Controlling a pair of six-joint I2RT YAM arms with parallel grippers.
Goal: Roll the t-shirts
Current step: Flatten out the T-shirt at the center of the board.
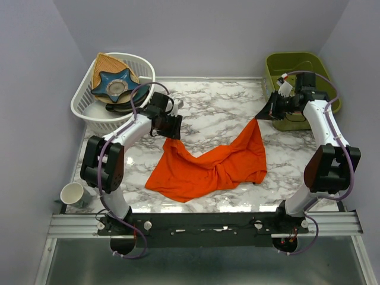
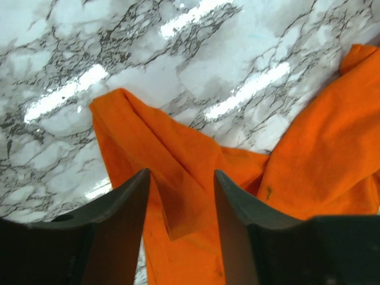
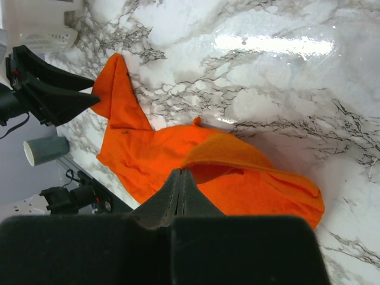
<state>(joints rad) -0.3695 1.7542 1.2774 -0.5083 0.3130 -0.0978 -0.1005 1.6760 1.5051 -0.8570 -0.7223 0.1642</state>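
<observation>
A bright orange t-shirt (image 1: 214, 166) lies crumpled across the middle of the marble table (image 1: 219, 101). My right gripper (image 1: 265, 113) is at its far right corner, which rises off the table to the tips. In the right wrist view the gripper (image 3: 183, 173) is shut, with the t-shirt's (image 3: 148, 154) raised edge pinched at the tips. My left gripper (image 1: 173, 136) hovers at the far left corner. In the left wrist view it (image 2: 181, 173) stands open over the t-shirt (image 2: 320, 148), with a loose fold lying in the gap.
A white basket (image 1: 83, 107) at the back left holds a tan woven piece (image 1: 110, 62) and a blue star-shaped thing (image 1: 116, 83). A green bin (image 1: 332, 77) sits at the back right. A paper cup (image 1: 74, 193) stands at the near left edge.
</observation>
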